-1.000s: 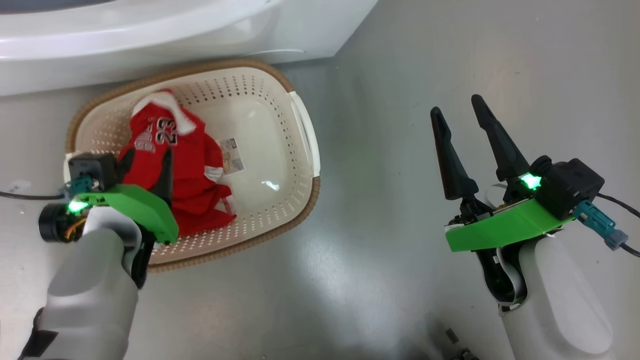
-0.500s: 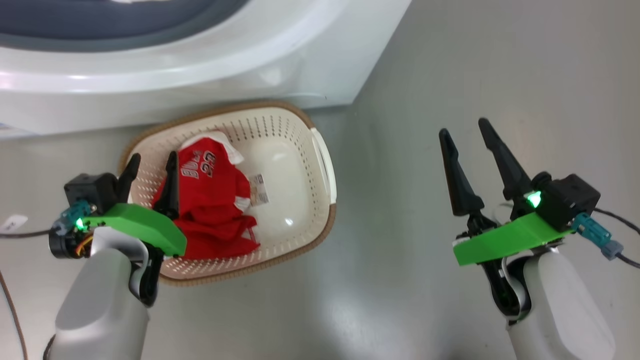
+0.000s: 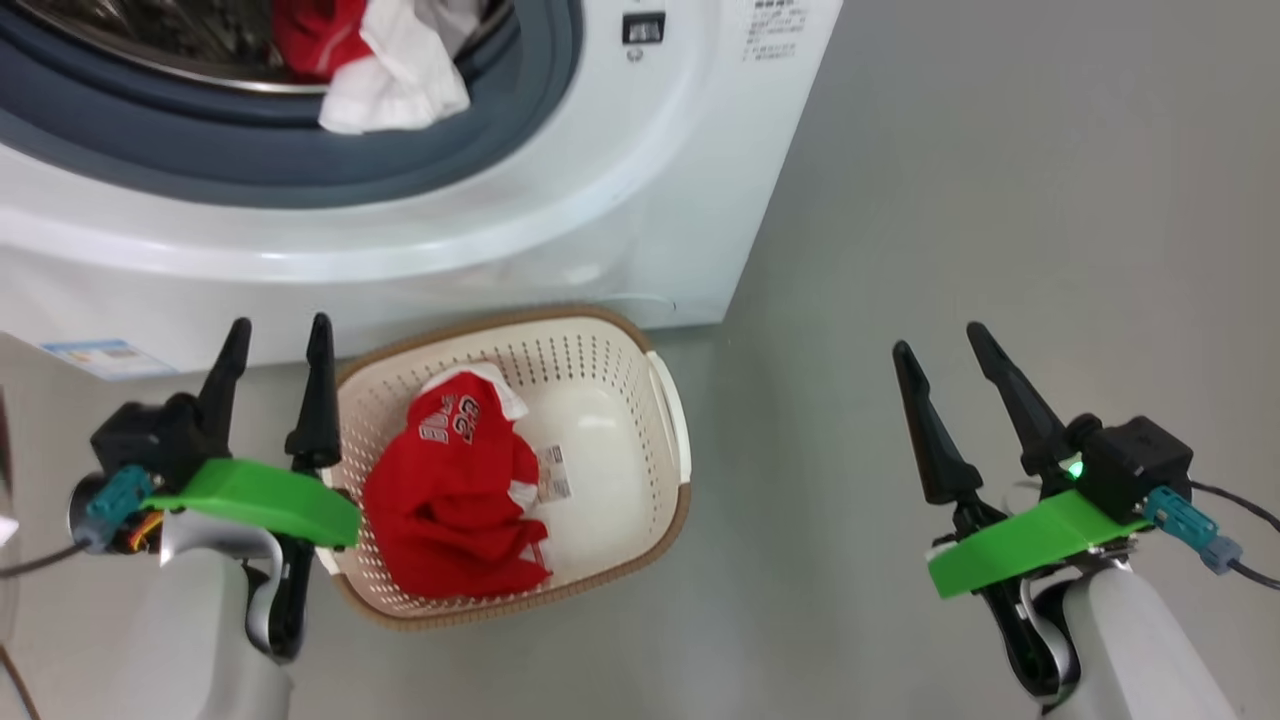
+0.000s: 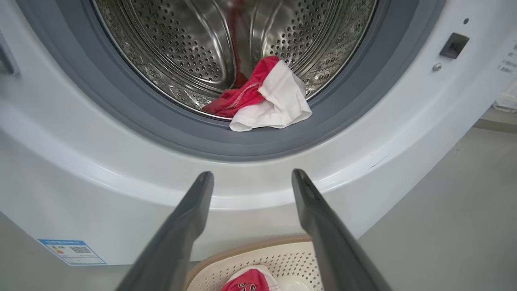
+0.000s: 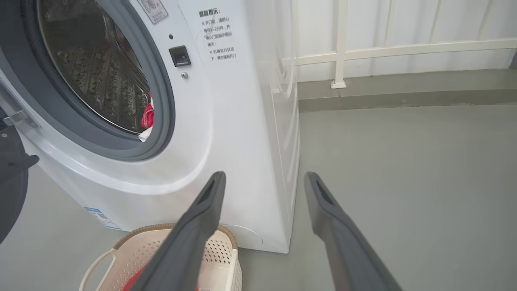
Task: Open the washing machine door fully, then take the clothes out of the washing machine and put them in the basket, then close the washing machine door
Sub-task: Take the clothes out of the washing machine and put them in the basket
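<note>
While one shirt (image 3: 450,500) lies in the basket (image 3: 520,318), we should send our open left tool (image 3: 280,325) over the grey ring (image 4: 258,147) onto the white sleeve (image 4: 278,105); our right tool (image 3: 938,338) is open too.

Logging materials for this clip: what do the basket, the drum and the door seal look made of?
The basket looks like moulded plastic, cream and slightly glossy, with punched holes; its brown rim seems woven-look, possibly plastic too. The drum looks like polished steel: mirror-like, perforated. The door seal appears to be matte grey rubber.
</note>
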Tool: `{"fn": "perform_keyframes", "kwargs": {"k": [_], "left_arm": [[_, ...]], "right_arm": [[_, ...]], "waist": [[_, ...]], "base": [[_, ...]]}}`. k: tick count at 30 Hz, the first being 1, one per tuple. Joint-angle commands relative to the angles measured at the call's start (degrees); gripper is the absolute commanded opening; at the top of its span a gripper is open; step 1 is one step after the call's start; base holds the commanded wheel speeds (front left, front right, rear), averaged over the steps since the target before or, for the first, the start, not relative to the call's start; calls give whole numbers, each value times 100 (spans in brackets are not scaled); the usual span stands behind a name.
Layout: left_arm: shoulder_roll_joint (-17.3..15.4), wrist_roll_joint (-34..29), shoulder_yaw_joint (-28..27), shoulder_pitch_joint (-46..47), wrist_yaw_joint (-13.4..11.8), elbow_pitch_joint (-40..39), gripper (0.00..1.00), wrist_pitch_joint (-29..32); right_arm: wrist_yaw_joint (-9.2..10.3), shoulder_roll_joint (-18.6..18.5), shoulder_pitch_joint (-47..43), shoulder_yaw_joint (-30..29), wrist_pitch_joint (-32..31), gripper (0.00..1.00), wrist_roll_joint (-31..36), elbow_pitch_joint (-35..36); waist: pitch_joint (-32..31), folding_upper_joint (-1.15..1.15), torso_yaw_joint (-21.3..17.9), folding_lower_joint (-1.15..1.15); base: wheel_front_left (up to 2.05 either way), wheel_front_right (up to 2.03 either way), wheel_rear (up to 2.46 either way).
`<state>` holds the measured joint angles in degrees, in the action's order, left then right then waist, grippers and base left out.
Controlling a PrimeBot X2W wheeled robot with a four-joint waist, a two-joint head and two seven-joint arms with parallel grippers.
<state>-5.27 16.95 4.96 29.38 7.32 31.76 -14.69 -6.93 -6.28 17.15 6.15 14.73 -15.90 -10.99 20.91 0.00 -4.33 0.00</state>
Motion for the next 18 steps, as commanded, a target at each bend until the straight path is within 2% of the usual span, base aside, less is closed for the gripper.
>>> {"fn": "perform_keyframes", "kwargs": {"k": [1, 18], "left_arm": [[-122, -73, -219, -163, 16, -286, 100, -30], [11, -631, -655, -1727, 16, -1772, 100, -30]], "right_arm": [[-56, -45, -167, 83, 27, 100, -83, 111], [-56, -229, -900, -40, 27, 100, -192, 207]], "waist": [[-336, 0, 70, 0], [-1205, 0, 147, 0]], "base": [[0, 0, 0], [0, 0, 0]]}}
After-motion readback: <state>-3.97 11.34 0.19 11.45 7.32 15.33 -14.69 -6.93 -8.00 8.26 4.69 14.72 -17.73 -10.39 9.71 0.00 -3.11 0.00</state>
